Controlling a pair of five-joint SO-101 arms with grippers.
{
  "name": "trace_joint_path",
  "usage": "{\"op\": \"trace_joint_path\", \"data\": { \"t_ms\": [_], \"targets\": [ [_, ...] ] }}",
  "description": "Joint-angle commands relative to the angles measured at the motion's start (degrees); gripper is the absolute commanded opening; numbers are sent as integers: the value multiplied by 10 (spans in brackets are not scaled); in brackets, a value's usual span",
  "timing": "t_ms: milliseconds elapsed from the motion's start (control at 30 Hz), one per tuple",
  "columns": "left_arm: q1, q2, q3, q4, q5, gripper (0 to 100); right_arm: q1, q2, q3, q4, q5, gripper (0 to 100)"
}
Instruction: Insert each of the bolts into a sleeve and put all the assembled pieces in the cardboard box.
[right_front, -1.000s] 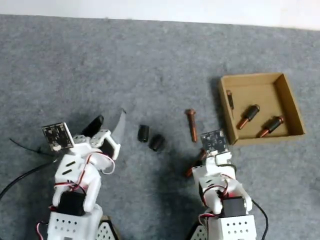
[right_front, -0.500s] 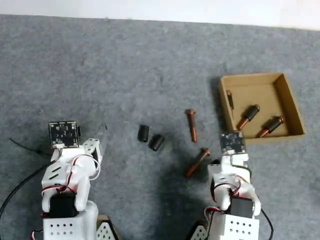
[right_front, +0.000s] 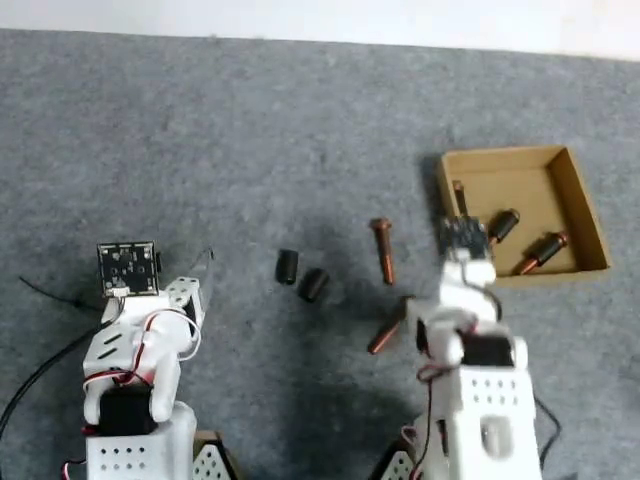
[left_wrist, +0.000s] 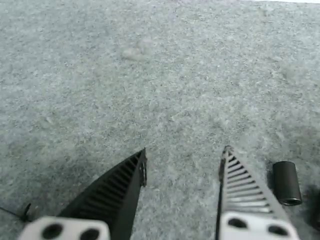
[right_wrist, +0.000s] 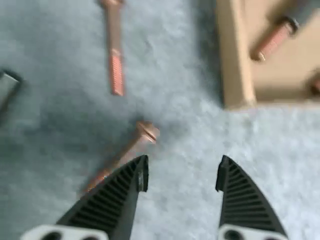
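High view: cardboard box (right_front: 505, 153) with two sleeved bolts (right_front: 545, 250) inside

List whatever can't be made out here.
- High view: the right arm covers the box's near corner and one piece's lower end.
- High view: the thin item by the box's left wall is too small to identify.
- Right wrist view: the edge cuts off the box; its contents are blurred.

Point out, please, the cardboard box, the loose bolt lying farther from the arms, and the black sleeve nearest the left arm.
cardboard box (right_front: 587, 215), high view, on its right wall.
farther bolt (right_front: 385, 255), high view, on the middle of its shank.
sleeve (left_wrist: 286, 182), left wrist view, on its side wall.
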Motion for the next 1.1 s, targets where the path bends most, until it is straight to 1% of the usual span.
{"op": "trace_joint_path", "data": {
  "t_ms": [0, 100, 200, 300, 400, 533, 600, 767, 867, 967, 1067],
  "targets": [
    [0, -12, -22, 2, -4, 228, -95, 122, -124, -22, -67, 206],
    [0, -12, -22, 2, -5, 228, -170, 205, -182, -23, -134, 208],
    [0, -12, -22, 2, -5, 228, -213, 283, -227, -47, -161, 209],
    [0, -12, -22, 1, -5, 228, -233, 362, -269, -80, -164, 209],
    [0, -12, -22, 1, -6, 228, -247, 437, -330, -93, -166, 209],
    [0, -12, -22, 1, -6, 228, -258, 527, -404, -92, -233, 209],
    [0, -12, -23, 1, -6, 228, -258, 560, -425, -89, -253, 209],
    [0, -12, -24, 1, -6, 228, -282, 587, -455, -58, -309, 209],
    [0, -12, -24, 1, -6, 228, -302, 589, -454, -60, -343, 209],
    [0, -12, -24, 1, -6, 228, -313, 590, -453, -64, -351, 209],
    [0, -12, -24, 1, -6, 228, -313, 591, -452, -95, -351, 209]
  ]
}}
